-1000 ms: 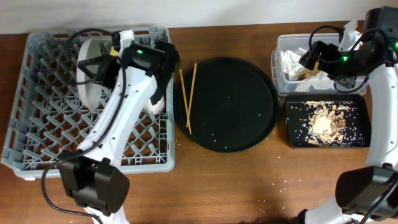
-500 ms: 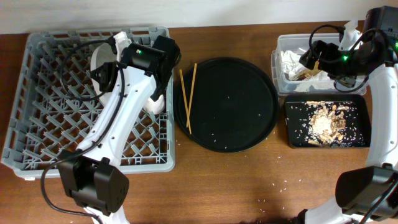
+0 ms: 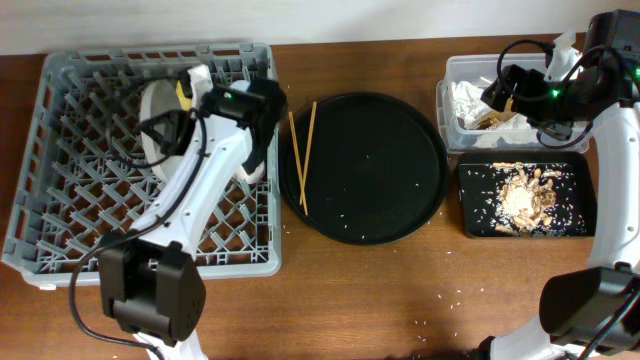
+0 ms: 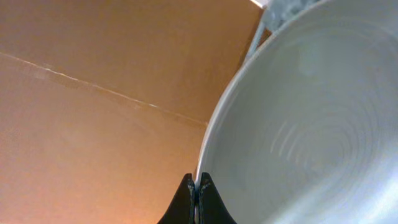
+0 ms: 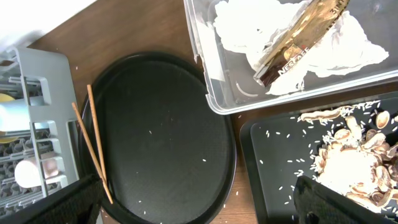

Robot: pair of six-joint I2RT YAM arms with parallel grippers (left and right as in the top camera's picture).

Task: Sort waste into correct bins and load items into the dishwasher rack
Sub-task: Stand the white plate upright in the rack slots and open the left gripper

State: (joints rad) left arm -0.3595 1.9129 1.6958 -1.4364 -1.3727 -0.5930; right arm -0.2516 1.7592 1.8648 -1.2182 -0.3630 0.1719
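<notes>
My left gripper is shut on the rim of the pale round plate. It holds the plate on edge over the back of the grey dishwasher rack, as the overhead view shows. Two wooden chopsticks lie on the left of the round black tray. My right gripper is open and empty, hovering by the clear tub. The tub holds white napkins and a gold-brown wrapper. Food scraps and rice lie in the shallow black tray.
A small pink cup sits in the rack's right side. A bit of yellow shows by the plate, under my left arm. Rice grains are scattered on the round tray and on the wooden table.
My left gripper has carried the plate a little to the right and then toward the front over the rack. The right arm has not moved.
</notes>
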